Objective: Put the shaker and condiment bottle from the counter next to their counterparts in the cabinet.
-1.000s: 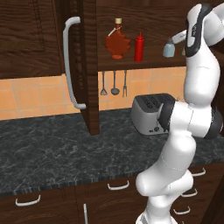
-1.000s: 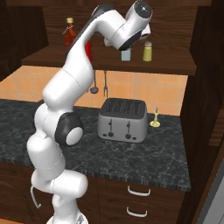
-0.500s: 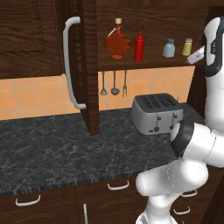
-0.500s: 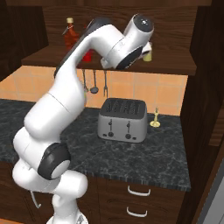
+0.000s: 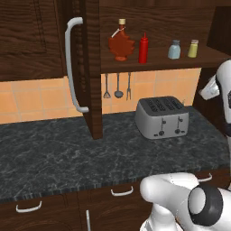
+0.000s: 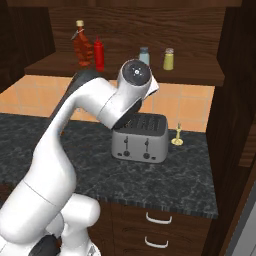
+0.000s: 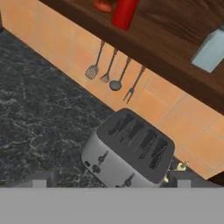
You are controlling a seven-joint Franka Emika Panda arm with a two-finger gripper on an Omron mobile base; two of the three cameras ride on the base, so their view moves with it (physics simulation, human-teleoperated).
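On the cabinet (image 5: 92, 67) shelf the red condiment bottle (image 5: 143, 48) stands just right of the maple-leaf syrup bottle (image 5: 121, 43). Farther right, the pale blue-grey shaker (image 5: 174, 49) stands beside the yellow-green shaker (image 5: 193, 48). The right base view shows the same row: syrup bottle (image 6: 82, 46), condiment bottle (image 6: 99, 54), shaker (image 6: 144, 55), yellow-green shaker (image 6: 169, 59). My gripper (image 7: 111, 181) is open and holds nothing. It hangs below the shelf, above the counter (image 5: 67, 153), and looks down at the toaster. The shaker (image 7: 210, 52) and the condiment bottle's base (image 7: 124, 13) lie along the hand view's top.
A silver toaster (image 5: 162, 116) stands on the counter under the shelf, with a small gold candle holder (image 6: 176, 137) to its right. Utensils (image 5: 117, 85) hang on the orange tiled wall. The cabinet door with its long curved handle (image 5: 72, 63) stands open at the left.
My arm has pulled back from the shelf and swung down to the right, leaving the blue-grey shaker beside the yellow-green one. The jaws stay open.
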